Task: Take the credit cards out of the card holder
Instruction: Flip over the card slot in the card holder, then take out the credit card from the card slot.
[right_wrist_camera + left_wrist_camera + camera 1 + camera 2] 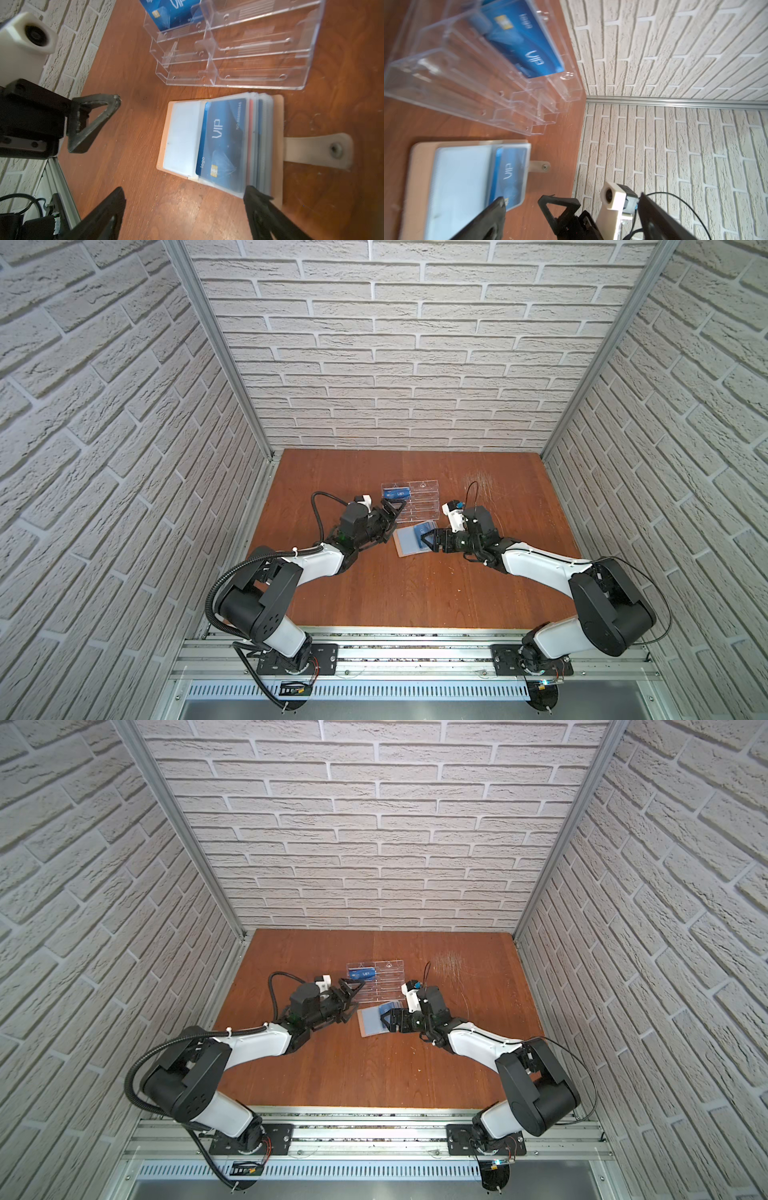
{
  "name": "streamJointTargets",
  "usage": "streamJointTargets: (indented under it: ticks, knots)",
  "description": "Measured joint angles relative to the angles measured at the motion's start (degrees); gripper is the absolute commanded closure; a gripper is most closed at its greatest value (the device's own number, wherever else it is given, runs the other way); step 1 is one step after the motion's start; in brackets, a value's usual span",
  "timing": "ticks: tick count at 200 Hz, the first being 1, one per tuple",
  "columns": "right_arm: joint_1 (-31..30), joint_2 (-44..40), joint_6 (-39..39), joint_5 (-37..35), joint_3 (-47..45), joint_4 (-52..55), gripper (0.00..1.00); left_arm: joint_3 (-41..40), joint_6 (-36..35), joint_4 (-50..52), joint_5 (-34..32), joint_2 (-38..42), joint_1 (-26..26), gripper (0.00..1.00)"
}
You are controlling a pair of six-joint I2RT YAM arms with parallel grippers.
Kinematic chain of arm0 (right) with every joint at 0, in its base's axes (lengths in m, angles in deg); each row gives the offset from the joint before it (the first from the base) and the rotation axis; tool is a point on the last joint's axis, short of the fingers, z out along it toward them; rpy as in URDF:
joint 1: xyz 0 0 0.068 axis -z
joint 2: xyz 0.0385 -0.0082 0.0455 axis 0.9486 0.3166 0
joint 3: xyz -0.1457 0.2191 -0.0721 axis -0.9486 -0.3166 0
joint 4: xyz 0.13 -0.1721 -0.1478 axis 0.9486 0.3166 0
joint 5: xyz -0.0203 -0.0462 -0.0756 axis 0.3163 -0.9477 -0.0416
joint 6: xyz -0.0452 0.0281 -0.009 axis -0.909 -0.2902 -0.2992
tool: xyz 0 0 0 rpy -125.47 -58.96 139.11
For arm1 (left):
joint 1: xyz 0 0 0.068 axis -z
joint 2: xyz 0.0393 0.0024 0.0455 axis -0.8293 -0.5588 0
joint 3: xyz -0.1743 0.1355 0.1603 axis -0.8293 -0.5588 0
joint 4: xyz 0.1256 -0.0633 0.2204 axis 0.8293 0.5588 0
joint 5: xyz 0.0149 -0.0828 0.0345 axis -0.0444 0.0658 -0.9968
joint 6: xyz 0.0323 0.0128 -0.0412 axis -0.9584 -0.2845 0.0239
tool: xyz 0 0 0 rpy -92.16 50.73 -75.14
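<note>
place: robot test cell | evidence: brick-print panels [395,344], aluminium frame [224,352], 2 arms [316,564] bolted on rail [415,649]

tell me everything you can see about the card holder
The card holder is a tan leather booklet lying open and flat on the wooden table, beside the clear rack on the robot's side, not touching it. Its stacked clear sleeve pages face up; the top one holds a blue VIP card. The snap strap lies undone alongside. One of the fingers of the right gripper overlaps the pages' corner; contact unclear.

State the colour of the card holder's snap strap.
The snap strap is pale tan, clearest in the right wrist view.
</note>
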Motion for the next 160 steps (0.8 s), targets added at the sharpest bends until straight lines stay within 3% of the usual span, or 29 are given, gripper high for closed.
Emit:
streamJointTargets:
  ticks: [48,102,160]
  knots:
    - [2.5,2.3,-0.2,-2.6,0.6,2.4,0.14,5.8,-0.5,0.3,0.4,-8.3,2.7,0.02]
    - [3.3,9.6,0.4,-1.9,3.3,3.2,0.24,8.9,-0.7,0.8,0.4,-15.6,5.8,0.02]
    - [3.6,11.5,0.9,-1.6,3.5,3.4,0.37,8.8,0.6,-1.9,0.6,-20.0,6.1,0.02]
